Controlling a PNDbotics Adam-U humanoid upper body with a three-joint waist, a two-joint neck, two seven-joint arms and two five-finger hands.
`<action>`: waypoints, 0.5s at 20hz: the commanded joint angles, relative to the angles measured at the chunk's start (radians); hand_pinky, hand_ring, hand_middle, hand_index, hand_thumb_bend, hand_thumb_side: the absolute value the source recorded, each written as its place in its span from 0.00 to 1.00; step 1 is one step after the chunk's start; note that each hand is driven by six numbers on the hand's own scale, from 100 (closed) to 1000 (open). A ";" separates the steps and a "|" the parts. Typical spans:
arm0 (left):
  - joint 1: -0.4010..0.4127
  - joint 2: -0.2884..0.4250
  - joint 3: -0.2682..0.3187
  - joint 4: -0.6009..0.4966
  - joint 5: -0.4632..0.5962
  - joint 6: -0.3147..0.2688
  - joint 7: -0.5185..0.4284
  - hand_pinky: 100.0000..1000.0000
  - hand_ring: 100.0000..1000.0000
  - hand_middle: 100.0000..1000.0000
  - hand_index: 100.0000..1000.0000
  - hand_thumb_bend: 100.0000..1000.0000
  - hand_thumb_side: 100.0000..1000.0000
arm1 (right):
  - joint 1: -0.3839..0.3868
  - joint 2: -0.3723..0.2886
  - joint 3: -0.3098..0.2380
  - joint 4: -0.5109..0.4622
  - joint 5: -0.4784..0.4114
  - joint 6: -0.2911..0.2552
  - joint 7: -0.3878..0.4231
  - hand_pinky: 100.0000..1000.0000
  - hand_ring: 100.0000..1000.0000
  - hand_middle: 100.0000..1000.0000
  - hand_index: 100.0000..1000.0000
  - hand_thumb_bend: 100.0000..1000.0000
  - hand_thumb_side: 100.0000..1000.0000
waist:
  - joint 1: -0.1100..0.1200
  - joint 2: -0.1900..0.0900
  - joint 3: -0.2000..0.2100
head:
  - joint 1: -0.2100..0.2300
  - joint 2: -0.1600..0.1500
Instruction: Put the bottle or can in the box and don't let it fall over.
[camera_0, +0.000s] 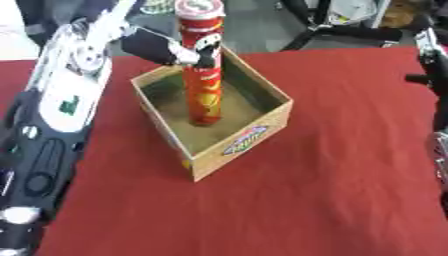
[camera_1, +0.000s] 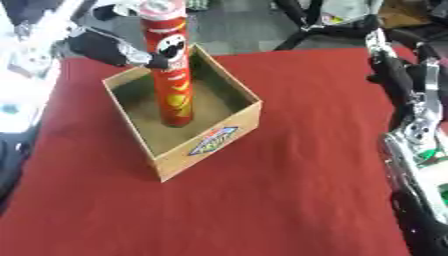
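A tall red crisp can (camera_0: 204, 85) stands upright inside an open cardboard box (camera_0: 248, 134), with its base on the box floor near the middle. My left hand (camera_0: 160, 46) reaches in from the upper left, and its fingers (camera_0: 189, 56) are open and extended beside the upper part of the can, just above the box's rim. My right hand (camera_1: 393, 70) hangs at the far right over the table edge, well away from the box. Its fingers are not clear.
The box sits on a red tablecloth (camera_0: 332, 180), which spreads to the right and front of it. My left arm (camera_0: 61, 105) runs along the left side. Black chair legs (camera_0: 350, 32) and grey floor lie past the table's far edge.
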 joint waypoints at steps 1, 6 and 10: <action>0.010 0.074 0.053 -0.128 0.141 0.058 0.113 0.96 0.67 0.73 0.74 1.00 0.36 | -0.004 -0.028 -0.013 -0.016 -0.005 0.001 -0.008 0.54 0.76 0.90 0.75 0.41 0.47 | -0.004 -0.032 0.010 | -0.025 0.013; 0.115 0.174 0.147 -0.250 0.393 0.124 0.309 0.89 0.65 0.74 0.72 1.00 0.36 | 0.009 -0.037 -0.023 -0.020 -0.002 -0.002 -0.015 0.54 0.76 0.89 0.75 0.41 0.47 | -0.013 -0.045 0.041 | -0.061 0.023; 0.259 0.262 0.233 -0.293 0.595 0.130 0.422 0.88 0.67 0.75 0.73 1.00 0.32 | 0.018 -0.049 -0.032 -0.020 -0.003 -0.002 -0.022 0.54 0.76 0.89 0.75 0.42 0.46 | -0.019 -0.049 0.067 | -0.096 0.034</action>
